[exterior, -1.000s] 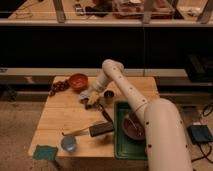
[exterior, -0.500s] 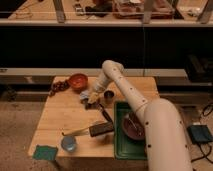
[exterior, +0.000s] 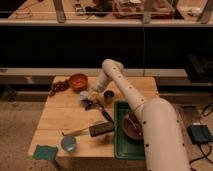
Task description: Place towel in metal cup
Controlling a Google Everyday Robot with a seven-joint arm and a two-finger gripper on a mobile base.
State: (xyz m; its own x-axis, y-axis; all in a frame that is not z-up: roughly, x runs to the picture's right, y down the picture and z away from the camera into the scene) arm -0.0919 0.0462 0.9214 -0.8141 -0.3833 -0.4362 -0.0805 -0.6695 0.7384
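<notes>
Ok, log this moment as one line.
gripper: low over table, just left of metal cup | green towel: front-left table corner, far from gripper | step: pickup not yet done

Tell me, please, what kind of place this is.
Probably a robot test area in a lab, not a home. A wooden table holds mixed props: green tray, metal cup, towel. A blue device lies on the bare floor. The gripper hangs over the table's middle, beside the cup.

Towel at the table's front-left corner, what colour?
Teal towel, camera view; pincer is near the metal cup.
</notes>
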